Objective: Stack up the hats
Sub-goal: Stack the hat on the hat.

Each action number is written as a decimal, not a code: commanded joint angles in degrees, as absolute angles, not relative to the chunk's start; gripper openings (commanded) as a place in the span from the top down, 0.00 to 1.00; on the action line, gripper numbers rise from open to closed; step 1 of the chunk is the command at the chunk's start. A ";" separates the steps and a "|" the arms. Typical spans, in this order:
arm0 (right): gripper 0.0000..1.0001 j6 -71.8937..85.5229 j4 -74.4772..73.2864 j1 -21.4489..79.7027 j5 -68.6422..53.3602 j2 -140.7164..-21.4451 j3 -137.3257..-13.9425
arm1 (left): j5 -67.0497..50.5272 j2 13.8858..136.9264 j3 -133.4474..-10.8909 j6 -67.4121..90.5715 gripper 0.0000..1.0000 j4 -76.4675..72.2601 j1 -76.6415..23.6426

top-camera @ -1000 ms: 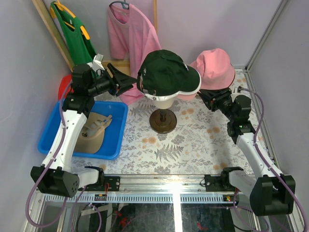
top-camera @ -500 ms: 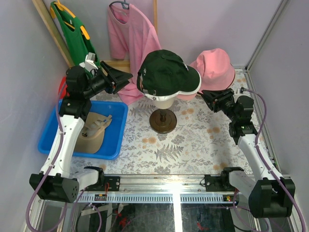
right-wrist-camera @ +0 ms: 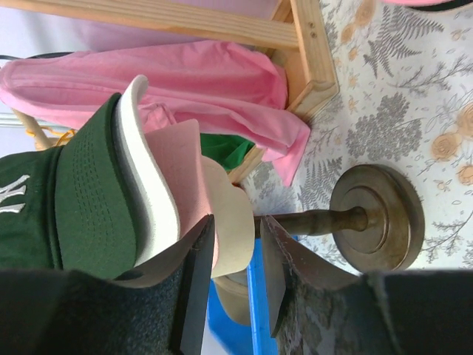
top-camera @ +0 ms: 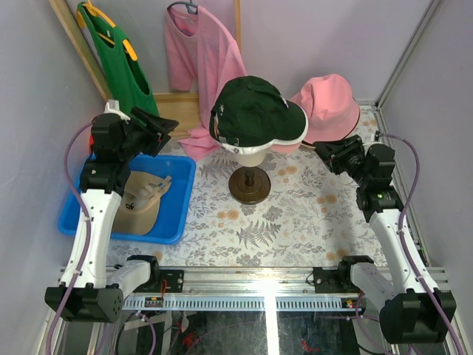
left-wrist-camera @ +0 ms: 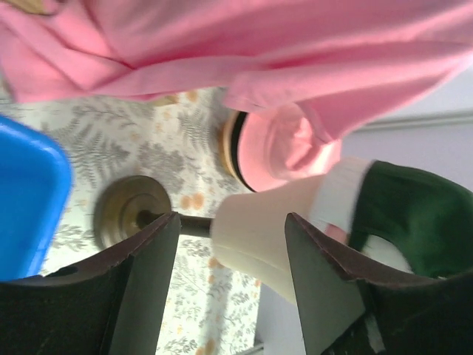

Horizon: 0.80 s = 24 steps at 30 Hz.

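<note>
A dark green cap [top-camera: 255, 111] sits on top of the beige mannequin head [top-camera: 250, 154], with a pink cap's brim [top-camera: 284, 147] showing under it. Behind and to the right lies the pink bucket hat [top-camera: 330, 102]. The tan cap [top-camera: 140, 201] lies in the blue bin [top-camera: 181, 194]. My left gripper [top-camera: 159, 126] hangs open and empty, well left of the green cap [left-wrist-camera: 421, 214]. My right gripper [top-camera: 330, 153] is just right of the head with its jaws a little apart, holding nothing. In the right wrist view the green cap [right-wrist-camera: 81, 200] and pink cap [right-wrist-camera: 181, 170] lie beyond the right gripper [right-wrist-camera: 236, 218].
The head stands on a brown round base [top-camera: 249, 185] mid-table. A pink shirt [top-camera: 201, 59] and a green garment [top-camera: 118, 52] hang on a wooden rack [top-camera: 74, 44] at the back. Purple walls close in on the left and right sides.
My left arm has drawn back leftward, away from the green cap, and its jaws have widened. The right arm shifted slightly right. The hats have not moved.
</note>
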<state>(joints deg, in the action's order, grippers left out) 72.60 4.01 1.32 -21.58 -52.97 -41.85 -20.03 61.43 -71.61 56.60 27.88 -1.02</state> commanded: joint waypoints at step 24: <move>0.60 57.32 -2.42 1.63 -18.73 -49.02 -43.47 | 22.15 57.87 -55.62 59.66 0.16 54.58 7.04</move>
